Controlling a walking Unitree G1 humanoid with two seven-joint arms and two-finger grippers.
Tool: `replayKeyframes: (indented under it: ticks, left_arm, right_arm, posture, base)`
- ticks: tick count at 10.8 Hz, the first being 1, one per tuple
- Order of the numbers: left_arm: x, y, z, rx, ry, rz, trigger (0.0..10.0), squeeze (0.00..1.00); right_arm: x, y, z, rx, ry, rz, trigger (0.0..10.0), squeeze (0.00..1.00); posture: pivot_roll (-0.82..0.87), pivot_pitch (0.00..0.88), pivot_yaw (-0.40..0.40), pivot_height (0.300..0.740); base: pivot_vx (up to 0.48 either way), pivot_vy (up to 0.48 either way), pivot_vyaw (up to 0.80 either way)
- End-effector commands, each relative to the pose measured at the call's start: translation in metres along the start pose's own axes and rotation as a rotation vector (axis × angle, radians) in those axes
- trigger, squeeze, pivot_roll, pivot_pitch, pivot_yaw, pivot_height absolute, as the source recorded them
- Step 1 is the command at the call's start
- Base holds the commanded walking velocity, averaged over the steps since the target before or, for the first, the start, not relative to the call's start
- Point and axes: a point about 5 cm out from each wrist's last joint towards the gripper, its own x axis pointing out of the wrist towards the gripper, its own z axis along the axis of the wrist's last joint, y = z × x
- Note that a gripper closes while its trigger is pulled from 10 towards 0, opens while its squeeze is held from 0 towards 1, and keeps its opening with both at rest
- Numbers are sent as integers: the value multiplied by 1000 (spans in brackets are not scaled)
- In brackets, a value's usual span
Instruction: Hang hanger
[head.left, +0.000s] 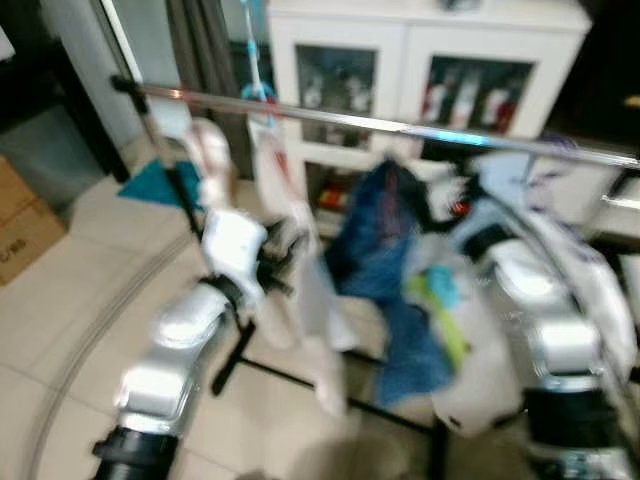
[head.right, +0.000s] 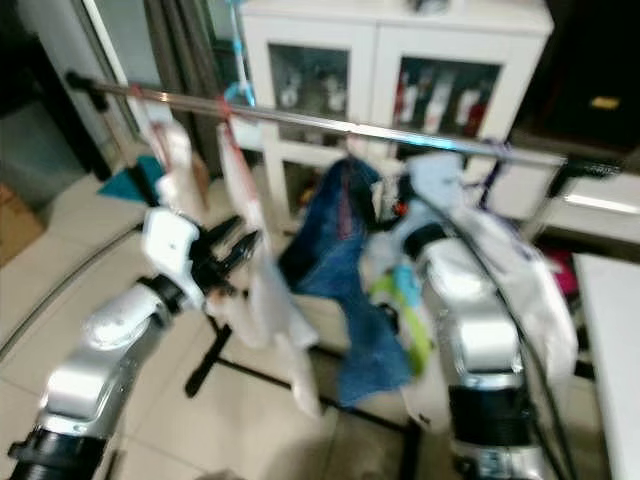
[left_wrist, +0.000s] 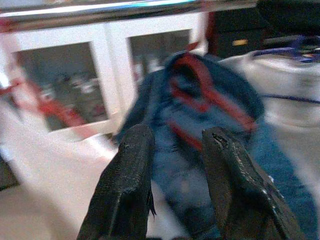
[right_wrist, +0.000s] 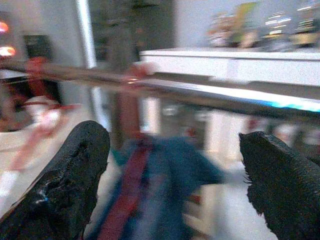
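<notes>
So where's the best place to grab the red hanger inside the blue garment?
Probably the hanger at its red neck, bare above the garment collar; the shoulders are wrapped in cloth. Come from the robot's side, where the open left pincer faces it, one finger on each side of the neck. Blur hides whether it hooks the rail.
</notes>
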Motion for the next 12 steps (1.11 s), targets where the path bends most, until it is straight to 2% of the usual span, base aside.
replayKeyframes:
  ticks: [1, 2, 4, 6, 7, 8, 9, 10, 11, 12]
  left_arm:
    - [-6, 8, -1, 29, 23, 13, 10000, 0]
    - [-9, 6, -1, 33, 40, -27, 10000, 0]
    - [-13, 0, -6, 44, 88, -120, 10000, 0]
    - [-16, -10, -8, 22, 100, -219, 10000, 0]
    - [-17, -10, -7, 19, 101, -229, 10000, 0]
    - [-18, -10, -6, 17, 104, -239, 10000, 0]
    - [-19, -10, -6, 16, 107, -251, 10000, 0]
    - [-19, -10, -6, 13, 108, -265, 10000, 0]
    - [-19, -11, -5, 10, 112, -287, 10000, 0]
    - [-19, -11, -5, 10, 112, -290, 10000, 0]
  right_arm:
    - [4, 4, 1, 2, 6, 1, 10000, 1000]
    - [4, -14, -2, -8, 48, -87, 10000, 1000]
    - [2, -29, -3, -54, 103, -81, 10000, 1000]
    - [-6, -63, -10, -153, 250, -123, 10000, 1000]
    - [-9, -70, -12, -175, 293, -106, 10000, 1000]
    - [-14, -78, -9, -170, 320, -81, 10000, 824]
    - [-17, -84, -3, -141, 325, -43, 10000, 0]
    - [-22, -88, 3, -102, 337, 24, 10000, 0]
    - [-34, -88, 10, -67, 380, 156, 10000, 0]
    - [-39, -90, 13, -74, 393, 189, 10000, 0]
  posture:
    - [-62, 0, 47, 740]
    - [-61, 0, 47, 740]
    - [-65, 0, 53, 740]
    - [-67, 0, 59, 740]
    - [-64, 0, 57, 740]
    - [-63, 0, 56, 740]
    - [-64, 0, 58, 740]
    - [-65, 0, 61, 740]
    - [-69, 0, 69, 740]
    - [-70, 0, 71, 740]
  base:
    - [0, 0, 0]
    - [0, 0, 0]
    - [0, 0, 0]
    - [0, 0, 0]
    - [0, 0, 0]
    - [0, 0, 0]
    - [0, 0, 0]
    - [0, 0, 0]
    - [0, 0, 0]
    - [0, 0, 0]
